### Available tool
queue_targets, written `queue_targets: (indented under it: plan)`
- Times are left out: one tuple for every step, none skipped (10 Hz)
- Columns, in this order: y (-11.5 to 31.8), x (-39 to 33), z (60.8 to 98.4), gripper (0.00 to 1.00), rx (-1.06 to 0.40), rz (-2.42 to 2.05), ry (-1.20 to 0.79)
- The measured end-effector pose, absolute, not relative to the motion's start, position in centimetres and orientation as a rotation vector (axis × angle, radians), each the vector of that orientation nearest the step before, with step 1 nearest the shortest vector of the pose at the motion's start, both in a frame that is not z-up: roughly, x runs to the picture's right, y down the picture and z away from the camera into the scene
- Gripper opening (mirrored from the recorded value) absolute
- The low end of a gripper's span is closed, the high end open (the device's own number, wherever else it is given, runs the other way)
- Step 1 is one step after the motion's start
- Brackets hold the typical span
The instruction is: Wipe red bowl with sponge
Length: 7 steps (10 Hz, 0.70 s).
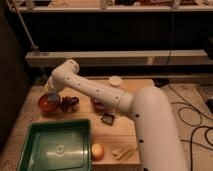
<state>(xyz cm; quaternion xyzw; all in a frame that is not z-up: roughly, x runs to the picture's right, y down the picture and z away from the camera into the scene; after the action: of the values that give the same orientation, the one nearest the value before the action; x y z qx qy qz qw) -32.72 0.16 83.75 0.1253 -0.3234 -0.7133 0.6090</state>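
The red bowl (48, 103) is small, round and glossy, and stands on the wooden table (120, 130) at the left, behind the green tray. My white arm reaches from the lower right across the table and bends down at its elbow. My gripper (50, 91) hangs right over the bowl's far rim, pointing down into it. A blue-grey sponge shows at the top of the bowl, just under the gripper; it is partly hidden by the gripper.
A dark purple knobbly cluster (70, 103) lies just right of the bowl. A green tray (35, 150) fills the front left. An orange fruit (97, 151), a pale yellow item (123, 152), a small dark packet (107, 118) and a white round lid (115, 80) lie on the table.
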Motion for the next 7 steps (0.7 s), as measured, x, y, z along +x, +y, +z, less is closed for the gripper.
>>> queue_targets:
  plan:
    - [0.6, -34.4, 83.6, 0.0, 0.312, -1.667, -0.754]
    - [0.7, -35.5, 83.4, 0.0, 0.338, -1.689, -0.756]
    - [0.6, -35.9, 83.4, 0.0, 0.358, -1.707, -0.749]
    - [0.5, -36.1, 83.5, 0.0, 0.389, -1.731, -0.744]
    - [0.5, -36.3, 83.6, 0.0, 0.421, -1.748, -0.741]
    - [0.9, -36.0, 83.9, 0.0, 0.459, -1.757, -0.741]
    - [0.9, -35.5, 84.4, 0.0, 0.492, -1.758, -0.739]
